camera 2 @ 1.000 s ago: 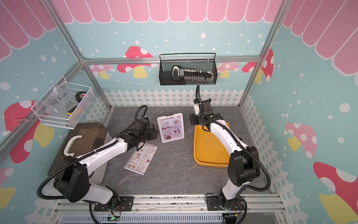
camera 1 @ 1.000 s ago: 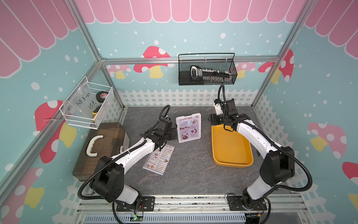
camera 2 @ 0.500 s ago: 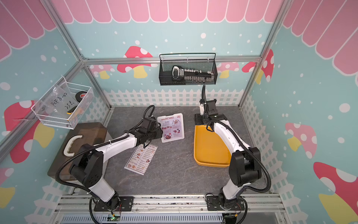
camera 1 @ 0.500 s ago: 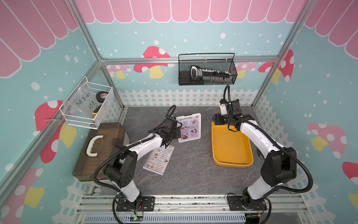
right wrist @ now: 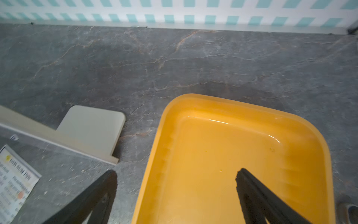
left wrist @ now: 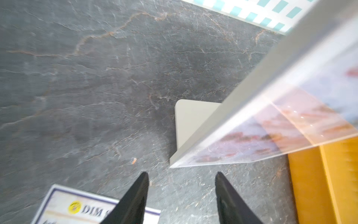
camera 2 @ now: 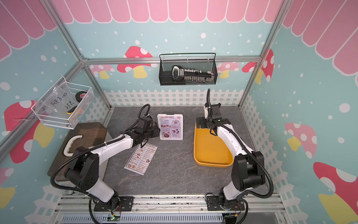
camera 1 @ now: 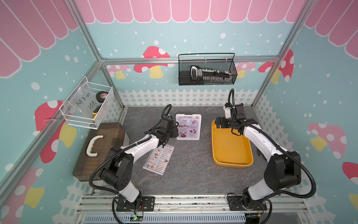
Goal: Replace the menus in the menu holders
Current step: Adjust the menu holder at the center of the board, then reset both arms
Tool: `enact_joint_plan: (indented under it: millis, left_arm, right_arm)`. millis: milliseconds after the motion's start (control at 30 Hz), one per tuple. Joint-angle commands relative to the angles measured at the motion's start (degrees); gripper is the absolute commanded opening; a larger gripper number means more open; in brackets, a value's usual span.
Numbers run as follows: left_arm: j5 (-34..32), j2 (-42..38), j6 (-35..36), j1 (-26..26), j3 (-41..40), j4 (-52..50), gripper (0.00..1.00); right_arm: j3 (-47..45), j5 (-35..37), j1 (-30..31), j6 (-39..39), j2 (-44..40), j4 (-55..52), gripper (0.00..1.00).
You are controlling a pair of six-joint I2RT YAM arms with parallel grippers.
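The white menu holder [camera 1: 188,116] stands mid-table with the red-headed "SPECIAL MENU" sheet [camera 1: 188,128] in it; both top views show it, the holder [camera 2: 170,116] too. The "DIM SUM INN" menu [camera 1: 158,159] lies flat on the table in front of it, partly under my left arm. My left gripper [camera 1: 175,133] is open just off the holder's left edge. In the left wrist view the gripper [left wrist: 181,174] has only bare table between its fingers, and the holder's foot [left wrist: 189,120] lies ahead. My right gripper [camera 1: 219,124] hangs wide open and empty over the yellow tray's far-left corner; the right wrist view shows it [right wrist: 176,173] astride the rim.
The empty yellow tray [camera 1: 230,147] lies right of the holder. A dark wooden box with a white handle [camera 1: 98,149] sits at the left edge. A black mesh basket [camera 1: 206,71] hangs on the back wall and a white wire basket [camera 1: 87,105] on the left wall.
My left gripper has shifted slightly, still near the holder's left edge, and its jaws have spread wider. The right gripper has shifted slightly over the tray corner and opened wider.
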Motion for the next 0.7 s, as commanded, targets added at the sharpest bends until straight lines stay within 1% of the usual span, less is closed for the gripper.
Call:
enact_joint_plan:
  millis: [0,33,67,100,133,167,200,233,300,367,400,433,467,500,533,567,600,633,667]
  left_arm:
    - [-12.64,-7.89,3.32,2.50,-2.99,-4.22,0.99]
    - [-17.22,-9.31,4.02,5.28,-4.45,-3.57,0.99]
    - [-21.15,-10.62,4.88,7.67,-7.01,-1.35,1.00]
    - [-23.45,-11.70,6.98,10.17,-10.22,3.26,1.00]
    - [-25.82,-12.52,9.80,11.40,-13.80,8.46,1.00]
    - [-25.95,-13.85,13.80,12.22,-18.22,15.71,1.00]
    - [-23.40,-15.12,18.15,12.90,-22.44,22.46,1.00]
    - [-21.51,-16.20,19.51,13.52,-23.93,24.02,1.00]
    - [-24.76,-14.69,23.61,13.99,-27.79,33.32,1.00]
    - [-25.57,-12.58,27.38,14.11,-29.04,37.24,0.99]
    - [-22.55,-11.54,29.21,14.70,-31.54,44.00,0.99]
    - [-20.91,-10.22,29.14,15.80,-33.98,50.87,0.99]
    - [-19.84,-7.86,27.22,17.47,-36.12,57.03,0.99]
    - [-17.02,-5.52,27.00,18.92,-37.97,63.30,0.97]
    - [-14.58,-3.24,26.20,20.09,-38.98,66.57,0.95]
    - [-12.30,-0.68,26.27,20.76,-40.09,70.75,0.94]
    - [-9.94,1.34,27.35,21.32,-40.86,76.07,0.93]
    - [-8.40,-1.40,26.34,21.56,-39.73,68.34,0.94]
    - [-5.65,-2.14,26.30,22.29,-38.85,65.35,1.00]
  right_arm:
    - [-8.45,10.99,-2.97,-0.07,-5.21,9.49,0.98]
    - [-11.64,13.76,-3.48,-0.90,-6.53,12.99,0.99]
    - [-16.82,17.29,-4.10,-2.21,-8.40,19.01,0.98]
    - [-22.12,19.22,-4.59,-4.32,-10.24,26.04,0.99]
    - [-27.03,20.36,-4.93,-6.45,-11.70,31.81,0.99]
    - [-31.62,22.89,-5.19,-7.77,-12.91,36.95,0.99]
    - [-35.05,25.38,-5.42,-8.71,-13.54,40.73,0.98]
    - [-37.30,26.17,-5.74,-9.52,-13.60,43.23,0.99]
    - [-40.74,26.86,-6.37,-8.95,-12.23,46.44,0.99]
    - [-43.30,25.35,-6.68,-8.26,-10.39,51.41,0.99]
    - [-43.34,23.76,-6.77,-9.11,-10.20,51.45,0.99]
    - [-43.77,22.24,-6.86,-10.31,-10.18,54.04,0.99]
    - [-45.35,21.91,-6.94,-11.14,-9.57,59.45,0.99]
    - [-45.77,21.23,-7.25,-11.17,-8.76,61.76,0.99]
    - [-45.20,18.37,-7.72,-10.86,-7.88,61.76,0.99]
    - [-45.61,16.10,-7.74,-11.40,-6.63,63.99,0.99]
    - [-46.61,13.91,-7.74,-12.10,-4.18,68.48,0.99]
    - [-47.58,13.02,-7.74,-12.70,-1.02,72.03,0.99]
    - [-49.41,12.75,-7.70,-13.32,1.53,79.89,0.99]
